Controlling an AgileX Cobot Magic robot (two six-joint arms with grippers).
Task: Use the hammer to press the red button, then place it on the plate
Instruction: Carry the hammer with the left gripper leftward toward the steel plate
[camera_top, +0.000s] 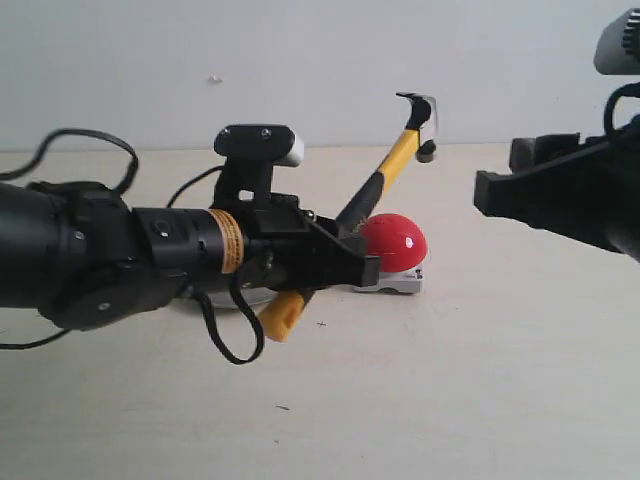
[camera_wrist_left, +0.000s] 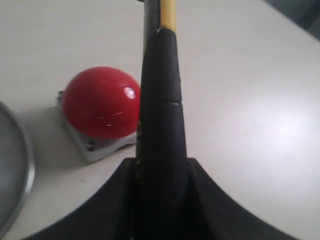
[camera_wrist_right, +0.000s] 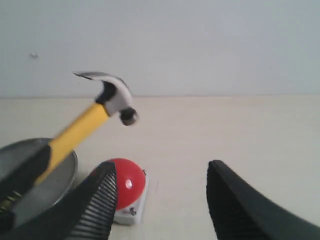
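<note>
Yellow and black along its handle, the small claw hammer with the dark metal head is up in the air, clamped in the left end effector. Its fingers are closed tight around the black grip section, which the left wrist view shows wedged between them. From where I stand, the hammer's long axis runs on a steep diagonal. The yellow tip hangs low below the end effector, just over the pale beige worktop. The head is raised high toward the far wall, on the right-arm side. The round striking face looks downward and the curved claw points up and back toward the left arm.

Below that slanted handle sits the large glossy red dome button on its small grey square base. It rests flat on the worktop just beyond the left end effector's fingertips. The hammer head is well clear of it, above and a little further back, and nothing touches the dome.

The round shallow brushed-steel plate lies on the worktop just beside the button's base, close but apart. The left wrist view catches only its rim. In the exterior view the left arm hides nearly all of it.

Over on the right, the right end effector hovers above the worktop facing the button and hammer. Its two ribbed black fingers are spread wide with nothing between them.
</note>
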